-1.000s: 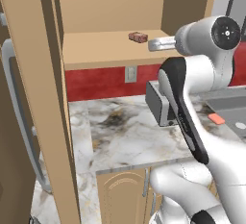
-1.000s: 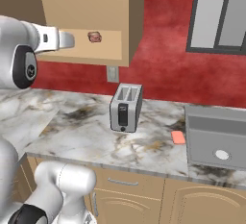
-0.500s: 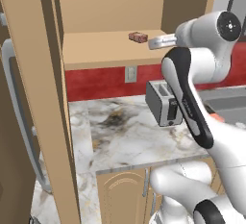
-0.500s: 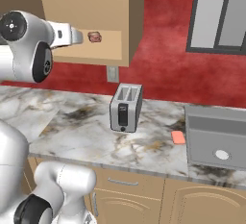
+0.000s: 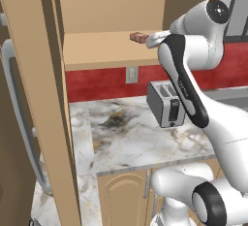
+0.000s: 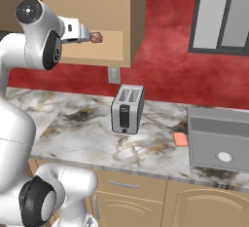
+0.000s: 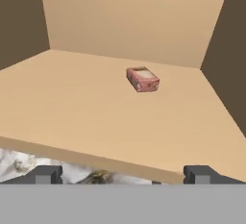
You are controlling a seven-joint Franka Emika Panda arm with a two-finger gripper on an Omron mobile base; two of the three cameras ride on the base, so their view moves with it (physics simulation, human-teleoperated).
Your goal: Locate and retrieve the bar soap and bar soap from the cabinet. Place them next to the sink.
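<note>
Pincer (image 7: pixel 122 175), tips apart, at cabinet (image 7: pixel 120 122) shelf edge, short of reddish-brown bar soap (image 7: pixel 142 79).

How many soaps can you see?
2. A reddish-brown bar soap lies on the cabinet shelf, ahead of the open tool. A salmon-pink bar soap lies on the counter beside the sink. Others may be hidden.

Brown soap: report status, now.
Gripper open, at the shelf edge, short of the brown soap. Soap flat on the cabinet shelf, untouched. Pink soap beside the sink. Path clear.
</note>
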